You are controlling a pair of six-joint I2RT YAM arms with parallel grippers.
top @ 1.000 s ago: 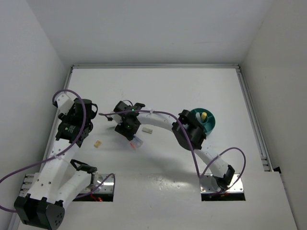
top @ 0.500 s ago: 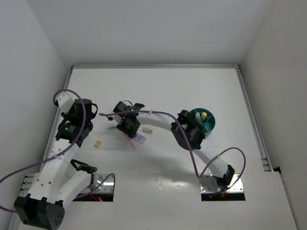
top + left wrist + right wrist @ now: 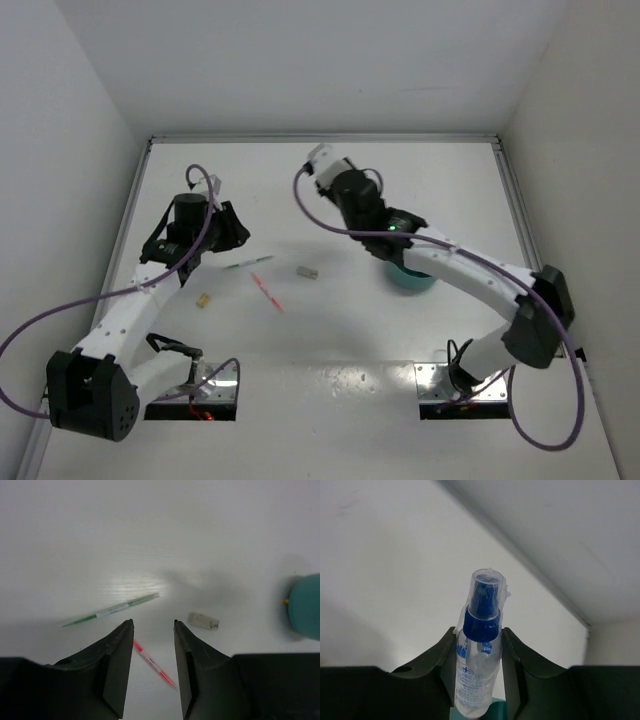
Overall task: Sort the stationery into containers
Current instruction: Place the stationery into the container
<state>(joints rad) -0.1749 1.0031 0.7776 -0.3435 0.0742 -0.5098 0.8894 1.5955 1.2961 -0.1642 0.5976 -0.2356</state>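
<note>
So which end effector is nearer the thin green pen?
Left. The left end effector hovers right beside the thin green pen; the right end effector is well away, beyond it.

From above and behind, the top camera takes in the whole table (image 3: 330,190). The left wrist camera, closer, shares its green pen (image 3: 111,611), eraser (image 3: 203,621) and tub (image 3: 306,607); the right wrist camera faces the table's far edge.

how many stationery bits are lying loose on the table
4: thin green pen left of centre, grey eraser mid-table, red pen just nearer than both, tiny yellow piece farthest left. More may be hidden.
</note>
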